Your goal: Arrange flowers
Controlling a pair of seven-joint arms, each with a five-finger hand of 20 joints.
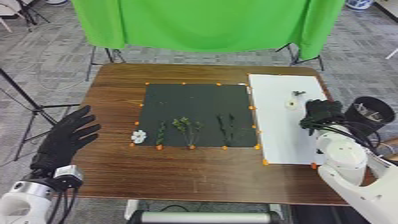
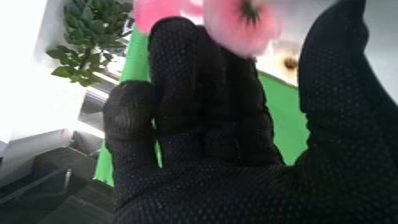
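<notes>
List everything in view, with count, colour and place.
Table: one, brown, centre
Mat: one, dark, left of the sheet
Sheet: one, white, table's right side
Flower: one, white, mat's near left corner
Stems: several, green, mat's near half
Small pieces: two, one dark green, one pale, sheet's far half
Pink flowers: at least two, pink, beyond the right hand's fingers
Leafy foliage: one clump, green, beyond the right hand
Orange markers: many, orange, round mat and sheet
Container: one, black, right of the table
Cloth: one, green, behind the table
Floor: grey
Left hand: one, black, left of the mat
Right hand: one, black, sheet's right side
</notes>
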